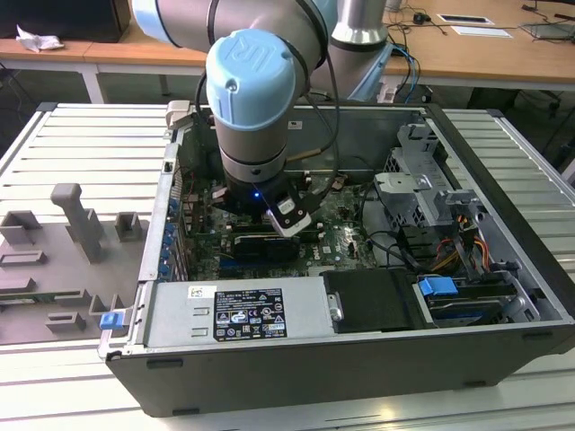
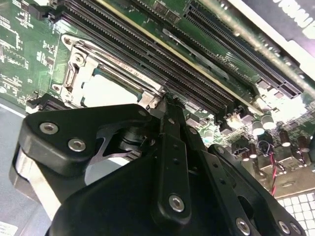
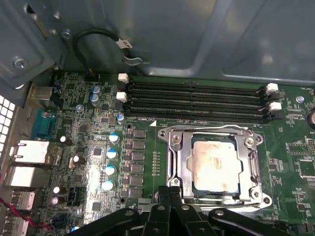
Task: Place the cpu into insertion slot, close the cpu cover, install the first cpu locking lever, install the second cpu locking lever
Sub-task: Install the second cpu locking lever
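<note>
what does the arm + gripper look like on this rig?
The arm has silver-grey tubes, pale blue joint caps, one embossed with a logo, and black cables alongside. A small blue light glows at its black wrist. In both wrist views the gripper is matte black linkages with silver bolts.

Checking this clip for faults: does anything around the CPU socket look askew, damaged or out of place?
Nothing stands out. The cpu sits square in the insertion slot, with the cpu cover lying flat around it. The gripper is at the socket's edge.
</note>
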You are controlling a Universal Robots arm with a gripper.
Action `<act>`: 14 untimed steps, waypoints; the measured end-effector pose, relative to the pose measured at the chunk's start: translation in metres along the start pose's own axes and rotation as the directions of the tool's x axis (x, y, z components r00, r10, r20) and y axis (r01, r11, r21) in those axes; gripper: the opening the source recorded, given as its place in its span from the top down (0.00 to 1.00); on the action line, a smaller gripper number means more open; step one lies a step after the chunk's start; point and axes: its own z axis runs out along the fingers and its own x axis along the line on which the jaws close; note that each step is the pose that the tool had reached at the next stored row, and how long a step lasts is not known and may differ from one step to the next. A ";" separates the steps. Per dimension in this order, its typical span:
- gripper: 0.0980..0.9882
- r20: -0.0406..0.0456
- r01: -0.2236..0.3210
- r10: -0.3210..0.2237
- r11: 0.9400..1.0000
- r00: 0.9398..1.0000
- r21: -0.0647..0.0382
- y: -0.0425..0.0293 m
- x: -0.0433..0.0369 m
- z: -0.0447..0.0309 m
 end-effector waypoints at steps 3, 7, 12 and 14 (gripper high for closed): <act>0.99 0.000 0.000 0.000 1.000 1.000 -0.008 -0.0010 0.0006 0.0026; 0.99 0.001 0.000 0.000 1.000 1.000 -0.013 -0.0011 0.0016 0.0030; 0.99 0.001 0.001 -0.001 1.000 1.000 -0.013 0.0042 0.0010 -0.0043; 0.99 0.001 0.000 0.000 1.000 1.000 -0.013 0.0053 0.0009 -0.0072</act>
